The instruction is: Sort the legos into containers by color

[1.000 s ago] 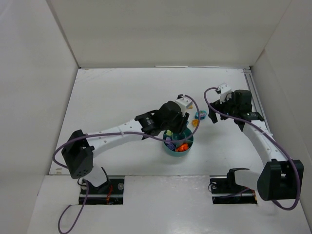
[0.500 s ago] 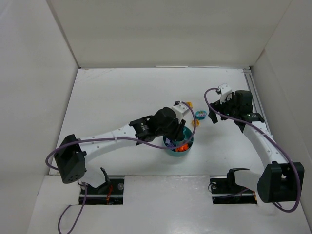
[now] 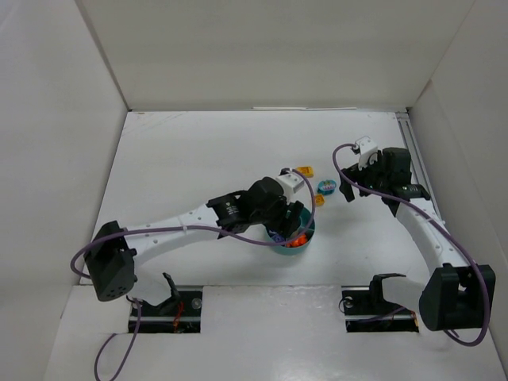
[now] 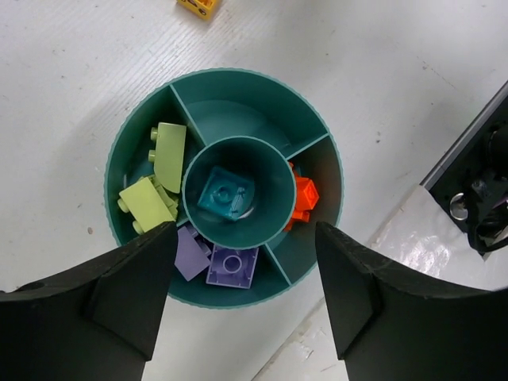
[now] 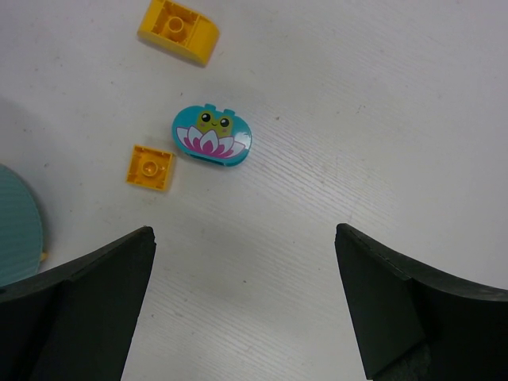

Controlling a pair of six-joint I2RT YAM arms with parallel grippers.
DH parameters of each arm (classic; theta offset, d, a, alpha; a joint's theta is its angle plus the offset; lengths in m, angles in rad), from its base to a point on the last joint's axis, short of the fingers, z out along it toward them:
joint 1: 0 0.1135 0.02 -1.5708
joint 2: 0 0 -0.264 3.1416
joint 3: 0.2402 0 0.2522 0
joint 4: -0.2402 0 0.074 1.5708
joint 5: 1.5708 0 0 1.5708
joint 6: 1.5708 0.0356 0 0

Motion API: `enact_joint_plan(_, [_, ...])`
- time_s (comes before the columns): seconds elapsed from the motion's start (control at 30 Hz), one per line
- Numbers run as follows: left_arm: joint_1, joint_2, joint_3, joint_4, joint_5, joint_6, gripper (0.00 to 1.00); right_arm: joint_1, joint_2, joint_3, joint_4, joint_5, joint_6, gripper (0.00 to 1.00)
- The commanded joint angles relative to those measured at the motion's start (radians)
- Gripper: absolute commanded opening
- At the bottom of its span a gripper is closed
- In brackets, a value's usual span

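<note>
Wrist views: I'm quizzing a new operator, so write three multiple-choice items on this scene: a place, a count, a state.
1. Where does the small teal square plastic brick lie in the round teal divided dish?
A. centre well B. an outer wedge C. outside the dish
2. How many yellow plastic pieces lie on the white table in the right wrist view?
A. one B. two C. four
3. How does the right gripper stand?
A. shut on a brick B. open, empty C. shut, empty
Answers: 1 A, it sits inside the inner ring; 2 B, a curved one and a flat square tile; 3 B, its fingers stand wide apart over bare table.
</note>
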Motion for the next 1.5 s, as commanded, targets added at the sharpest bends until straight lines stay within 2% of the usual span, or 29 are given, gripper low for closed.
enact_joint_plan(0.0, [-0.005,-0.056,-0.007,-0.003,-0.001,0.004,0.67,-0.009,-0.022,0.002,0.046,-0.021,-0.009,1.0])
enact_joint_plan(0.07, [-0.005,-0.076,-0.007,-0.003,-0.012,-0.006,0.69,0.008,-0.01,0.002,0.057,0.001,-0.009,1.0])
enact_joint_plan(0.1, [-0.005,-0.087,-0.007,0.009,-0.033,-0.007,0.75,0.02,0.007,0.002,0.057,0.019,-0.018,1.0])
enact_joint_plan(0.17, [-0.005,-0.125,-0.007,0.022,-0.087,-0.026,0.97,0.054,0.063,0.036,0.057,0.028,-0.018,1.0])
enact_joint_plan(0.2, [-0.005,-0.138,-0.007,0.031,-0.154,-0.049,1.0,0.067,0.087,0.045,0.057,0.042,-0.018,1.0])
enact_joint_plan(0.27, [0.005,-0.158,-0.007,0.031,-0.225,-0.085,1.0,0.104,0.136,0.079,0.083,0.062,-0.018,1.0])
enact_joint_plan(0.37, [0.089,-0.17,0.019,-0.015,-0.299,-0.201,1.0,0.133,0.246,0.126,0.083,0.082,-0.018,1.0])
enact_joint_plan(0.43, [0.185,-0.17,0.039,-0.046,-0.314,-0.269,1.0,0.147,0.317,0.174,0.094,0.093,-0.018,1.0])
enact_joint_plan(0.47, [0.269,-0.17,0.039,-0.069,-0.299,-0.33,1.0,0.162,0.355,0.195,0.103,0.105,-0.018,1.0])
enact_joint_plan(0.5, [0.27,-0.159,0.039,-0.069,-0.278,-0.353,1.0,0.176,0.374,0.206,0.103,0.116,-0.009,1.0])
enact_joint_plan(0.53, [0.36,-0.15,0.027,-0.081,-0.252,-0.375,1.0,0.176,0.393,0.217,0.103,0.13,0.002,0.98])
enact_joint_plan(0.63, [0.498,-0.106,0.002,-0.081,-0.124,-0.402,1.0,0.199,0.464,0.251,0.103,0.177,0.025,0.97])
enact_joint_plan(0.67, [0.509,-0.106,0.002,-0.081,-0.086,-0.402,1.0,0.199,0.479,0.266,0.103,0.191,0.037,0.96])
enact_joint_plan(0.93, [0.509,-0.076,0.01,-0.047,-0.096,-0.378,1.0,0.209,0.552,0.282,0.071,0.211,0.071,0.92])
enact_joint_plan(1.1, [0.509,-0.058,0.01,-0.047,-0.106,-0.369,1.0,0.209,0.575,0.281,0.06,0.211,0.083,0.8])
enact_joint_plan(1.13, [0.509,-0.058,0.01,-0.047,-0.106,-0.369,1.0,0.209,0.575,0.281,0.06,0.222,0.083,0.7])
enact_joint_plan(1.23, [0.509,-0.058,0.01,-0.047,-0.106,-0.369,1.0,0.218,0.575,0.281,0.051,0.222,0.083,0.58])
enact_joint_plan(1.37, [0.509,-0.058,0.001,-0.038,-0.106,-0.369,1.0,0.218,0.552,0.281,0.042,0.222,0.083,0.52])
enact_joint_plan(1.47, [0.509,-0.081,-0.009,-0.038,-0.106,-0.369,1.0,0.218,0.504,0.281,0.033,0.213,0.072,0.52])
